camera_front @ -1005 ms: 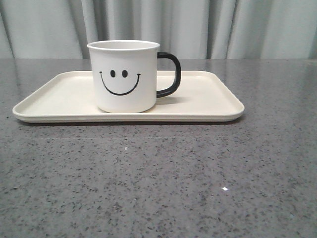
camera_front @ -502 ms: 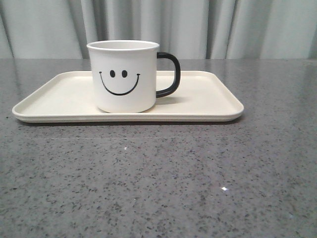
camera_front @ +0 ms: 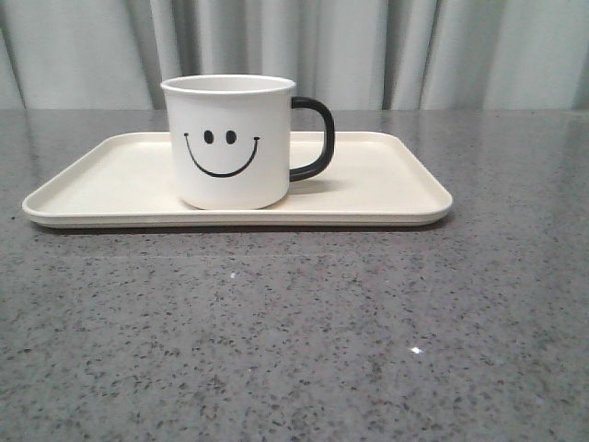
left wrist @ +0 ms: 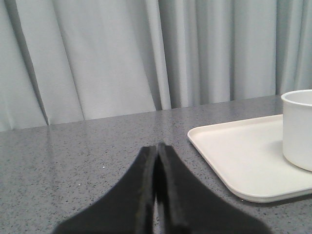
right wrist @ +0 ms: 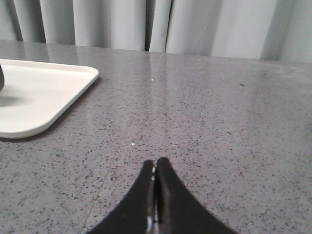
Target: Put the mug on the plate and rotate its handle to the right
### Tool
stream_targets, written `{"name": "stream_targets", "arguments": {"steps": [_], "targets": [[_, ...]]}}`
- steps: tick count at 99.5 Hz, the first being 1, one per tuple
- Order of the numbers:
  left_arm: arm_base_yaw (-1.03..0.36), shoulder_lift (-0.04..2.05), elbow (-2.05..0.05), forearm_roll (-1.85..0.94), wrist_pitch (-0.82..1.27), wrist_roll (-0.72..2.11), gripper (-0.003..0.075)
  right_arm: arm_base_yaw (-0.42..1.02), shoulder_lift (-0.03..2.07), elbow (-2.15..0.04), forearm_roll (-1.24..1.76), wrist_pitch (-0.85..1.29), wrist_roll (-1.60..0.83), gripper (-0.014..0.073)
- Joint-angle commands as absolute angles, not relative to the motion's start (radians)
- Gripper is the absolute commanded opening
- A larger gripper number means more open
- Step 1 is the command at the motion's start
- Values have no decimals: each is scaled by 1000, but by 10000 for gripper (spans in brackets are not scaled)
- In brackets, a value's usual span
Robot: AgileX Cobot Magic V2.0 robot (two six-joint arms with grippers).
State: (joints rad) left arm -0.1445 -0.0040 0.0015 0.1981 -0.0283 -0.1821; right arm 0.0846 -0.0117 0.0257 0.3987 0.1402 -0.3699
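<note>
The white mug with a black smiley face stands upright on the cream plate, left of the plate's middle. Its black handle points to the right. The smiley faces the front camera. In the left wrist view the mug shows at the edge, on the plate. My left gripper is shut and empty, low over the table, apart from the plate. My right gripper is shut and empty over bare table, apart from the plate's corner. Neither gripper shows in the front view.
The grey speckled table stretches in front of the plate. A pale grey curtain hangs behind the table's far edge.
</note>
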Motion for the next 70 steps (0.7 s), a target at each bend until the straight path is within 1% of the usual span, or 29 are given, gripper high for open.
{"name": "stream_targets", "arguments": {"steps": [1,70], "targets": [[-142,-33,10,197,-106,-193,-20,85,-31,28,412,48,-374,-120],[-142,-33,10,197,-103,-193,-20,84,-31,28,412,7,-374,-120]]}}
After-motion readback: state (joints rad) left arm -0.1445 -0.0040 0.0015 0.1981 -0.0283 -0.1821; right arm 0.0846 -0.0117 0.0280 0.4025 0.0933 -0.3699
